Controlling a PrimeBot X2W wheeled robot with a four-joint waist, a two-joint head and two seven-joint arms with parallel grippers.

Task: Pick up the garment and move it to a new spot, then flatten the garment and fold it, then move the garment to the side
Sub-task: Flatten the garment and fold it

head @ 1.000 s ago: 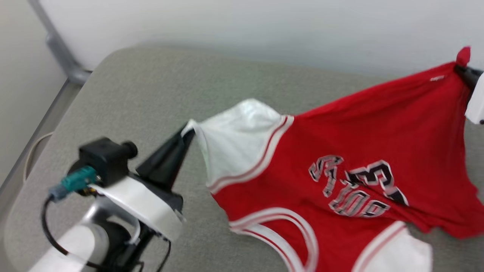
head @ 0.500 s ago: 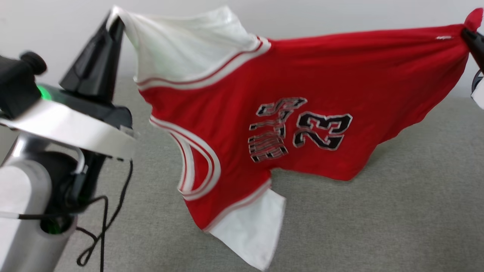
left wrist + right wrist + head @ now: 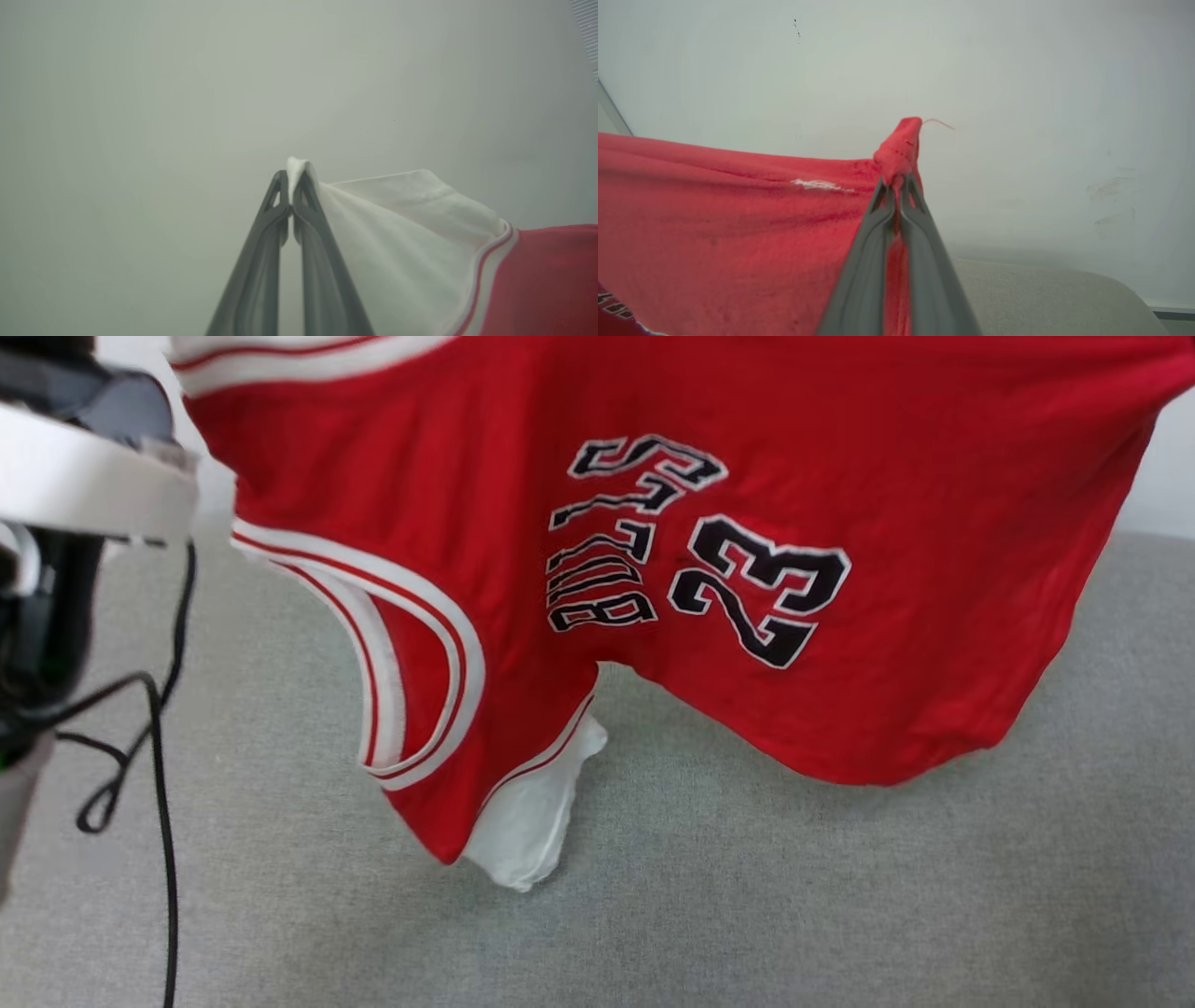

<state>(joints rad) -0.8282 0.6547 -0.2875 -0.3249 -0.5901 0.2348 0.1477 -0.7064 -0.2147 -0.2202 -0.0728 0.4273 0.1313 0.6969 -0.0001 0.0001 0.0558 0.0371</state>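
Observation:
The garment, a red jersey with white sleeves and black-and-white block characters, hangs sideways in the air, stretched between my two arms above the grey cushioned surface. Its lower white sleeve dangles lowest, just above or touching that surface. In the left wrist view my left gripper is shut on the tip of a white sleeve. My right gripper is shut on a bunched red corner of the hem. The left wrist housing shows at the head view's left edge.
A black cable hangs from my left arm at the left. A pale wall stands behind the cushioned surface. The surface's rounded far corner shows in the right wrist view.
Both arms have lifted the garment from the surface into the air, and it now hangs higher and nearer the head camera. Both grips have held.

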